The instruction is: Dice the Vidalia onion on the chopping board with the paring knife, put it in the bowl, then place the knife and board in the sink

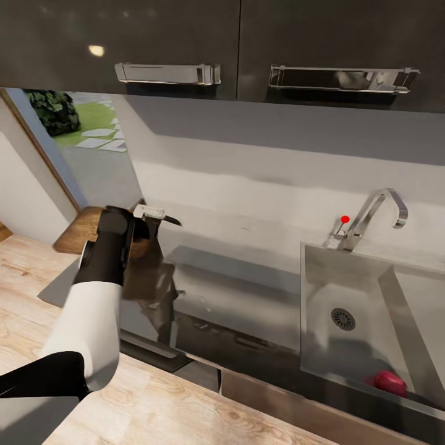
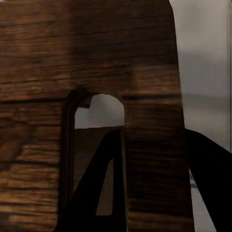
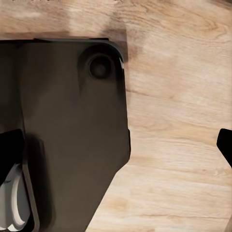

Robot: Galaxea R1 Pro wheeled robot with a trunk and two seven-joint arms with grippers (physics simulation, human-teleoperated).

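Note:
My left gripper (image 1: pixel 131 237) is at the far left end of the grey countertop (image 1: pixel 247 284), shut on the brown chopping board (image 1: pixel 77 227). In the left wrist view the chopping board (image 2: pixel 87 53) is very close, and my left gripper (image 2: pixel 154 188) clamps the strip beside its slot handle, one dark finger (image 2: pixel 101 188) passing through the slot. The pinkish-red Vidalia onion (image 1: pixel 389 382) lies in the near right corner of the steel sink (image 1: pixel 321 278). My right gripper (image 3: pixel 116 150) hangs open over the wooden floor. The paring knife and the bowl are out of view.
The grey tap (image 1: pixel 374 216) with its red knob (image 1: pixel 345 219) stands behind the sink. Dark upper cabinets with bar handles (image 1: pixel 167 73) hang overhead. A glass opening (image 1: pixel 80 130) to the garden is at the left. The robot's dark base (image 3: pixel 72 135) sits on the wood floor (image 3: pixel 183 96).

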